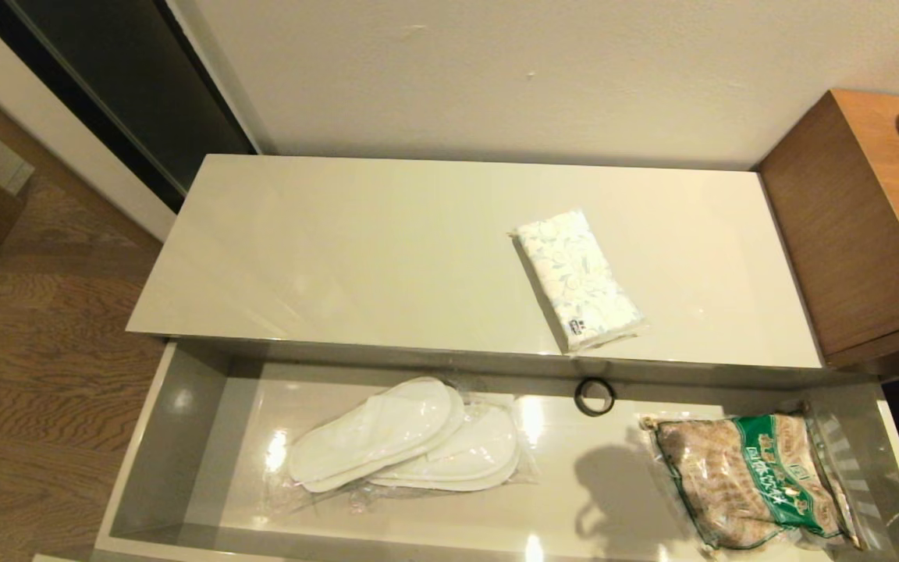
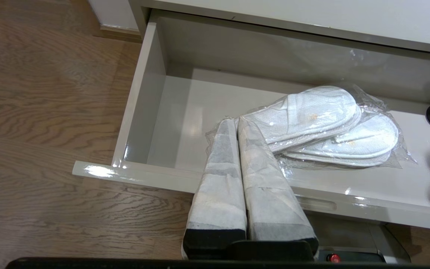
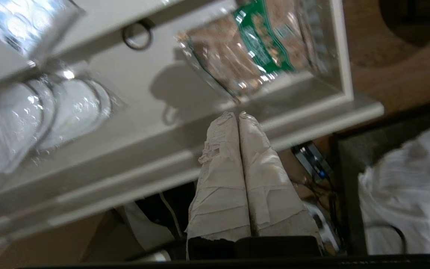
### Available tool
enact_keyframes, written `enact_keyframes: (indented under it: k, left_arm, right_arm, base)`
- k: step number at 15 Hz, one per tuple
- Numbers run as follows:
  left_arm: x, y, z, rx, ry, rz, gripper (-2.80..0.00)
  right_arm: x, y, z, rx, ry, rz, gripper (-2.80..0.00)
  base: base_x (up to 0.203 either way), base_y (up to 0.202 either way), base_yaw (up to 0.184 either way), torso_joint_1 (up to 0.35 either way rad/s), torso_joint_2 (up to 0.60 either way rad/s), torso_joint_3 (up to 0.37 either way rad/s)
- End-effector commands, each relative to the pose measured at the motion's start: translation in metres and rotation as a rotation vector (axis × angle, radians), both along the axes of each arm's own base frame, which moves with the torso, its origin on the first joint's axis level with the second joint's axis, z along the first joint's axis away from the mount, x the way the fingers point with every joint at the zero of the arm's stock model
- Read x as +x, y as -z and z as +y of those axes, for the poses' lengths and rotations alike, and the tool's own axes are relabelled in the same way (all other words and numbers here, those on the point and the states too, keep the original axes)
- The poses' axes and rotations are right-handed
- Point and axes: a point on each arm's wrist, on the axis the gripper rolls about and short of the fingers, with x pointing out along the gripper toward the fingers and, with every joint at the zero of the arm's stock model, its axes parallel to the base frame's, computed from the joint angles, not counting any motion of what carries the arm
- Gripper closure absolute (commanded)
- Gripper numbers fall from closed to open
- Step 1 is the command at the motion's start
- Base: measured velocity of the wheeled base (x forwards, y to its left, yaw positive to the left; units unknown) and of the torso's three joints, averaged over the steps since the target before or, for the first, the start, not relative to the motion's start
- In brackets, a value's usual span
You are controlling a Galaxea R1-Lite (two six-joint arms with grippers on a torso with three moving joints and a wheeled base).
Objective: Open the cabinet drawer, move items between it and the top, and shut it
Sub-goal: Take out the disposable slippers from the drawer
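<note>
Drawer (image 1: 184, 437) stands pulled out toward me below the top (image 1: 356, 257), and I see its whole floor. Wrapped slippers (image 1: 410, 437) lie flat in its left half; a small black ring (image 1: 595, 396) sits at the far wall near the middle, and a green-labelled snack bag (image 1: 754, 480) fills the right end. On the top, right of centre, rests the tissue pack (image 1: 578, 281), turned at an angle. My left gripper (image 2: 236, 121) hangs over the drawer's near edge, fingers pressed together on nothing, tips at the slippers' wrap. My right gripper (image 3: 236, 115) is likewise closed and empty, above the near edge by the snack bag.
</note>
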Motion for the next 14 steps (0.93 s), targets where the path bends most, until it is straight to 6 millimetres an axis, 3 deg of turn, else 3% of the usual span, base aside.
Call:
enact_keyframes:
  k: [1,6,9,11,12,14]
  left_arm:
    - [0.0,0.0,0.0,0.0,-0.001,0.001,0.0]
    - [0.0,0.0,0.0,0.0,-0.001,0.001,0.0]
    - [0.0,0.0,0.0,0.0,-0.001,0.001,0.0]
    - [0.0,0.0,0.0,0.0,-0.001,0.001,0.0]
    - [0.0,0.0,0.0,-0.001,-0.001,0.001,0.0]
    - [0.0,0.0,0.0,0.0,-0.001,0.001,0.0]
  right_arm:
    - [-0.058,0.002,-0.016,0.018,0.032,-0.048,0.0]
    - [-0.16,0.025,-0.029,0.063,0.097,-0.05,0.0]
    - [-0.204,0.062,-0.018,0.084,0.078,-0.096,0.0]
    - [-0.223,0.096,-0.009,0.04,0.079,-0.112,0.0]
    - [-0.222,0.105,-0.003,0.003,0.1,-0.149,0.0]
    - [-0.207,0.089,-0.003,-0.039,0.124,-0.38,0.0]
  base:
    - [0.0,0.0,0.0,0.0,0.0,0.0]
    - [0.0,0.0,0.0,0.0,0.0,0.0]
    - [0.0,0.0,0.0,0.0,0.0,0.0]
    - [0.0,0.0,0.0,0.0,0.0,0.0]
    - [0.0,0.0,0.0,0.0,0.0,0.0]
    - [0.0,0.0,0.0,0.0,0.0,0.0]
